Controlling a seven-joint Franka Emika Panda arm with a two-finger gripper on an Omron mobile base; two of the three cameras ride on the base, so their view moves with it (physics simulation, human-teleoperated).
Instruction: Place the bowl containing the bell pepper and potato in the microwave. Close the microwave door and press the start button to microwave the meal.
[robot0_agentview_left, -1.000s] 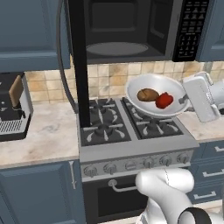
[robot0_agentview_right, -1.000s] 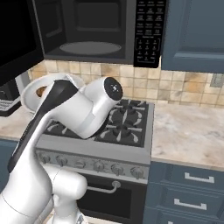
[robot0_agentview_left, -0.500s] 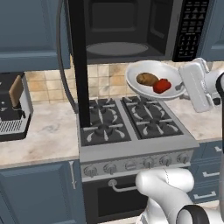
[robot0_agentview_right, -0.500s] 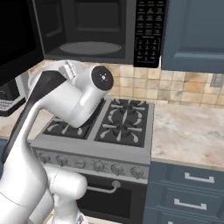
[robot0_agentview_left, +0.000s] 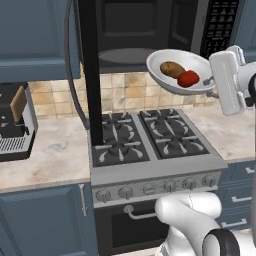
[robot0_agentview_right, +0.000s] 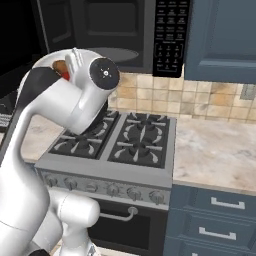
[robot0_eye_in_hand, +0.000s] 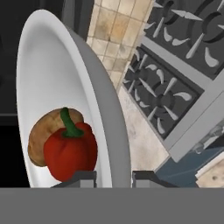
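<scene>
Bowl (robot0_agentview_left: 179, 75) with pepper (robot0_agentview_left: 188, 79) touching potato (robot0_agentview_left: 172, 69): clamped by rim in pincer (robot0_eye_in_hand: 113, 176), held in air above stove (robot0_agentview_left: 150, 137), just before open microwave (robot0_agentview_left: 150, 30).

Raised arm, gripper (robot0_eye_in_hand: 113, 176) apparently clamped on something, wrist turned sideways

The robot is a glossy white arm (robot0_agentview_right: 60, 107) of thick rounded segments with a black band along one link, a round dark-grey joint cap (robot0_agentview_right: 104, 73) with a small pale centre mark, a blocky white hand (robot0_agentview_left: 227, 80), and two small dark-grey finger tips (robot0_eye_in_hand: 81, 177).
</scene>
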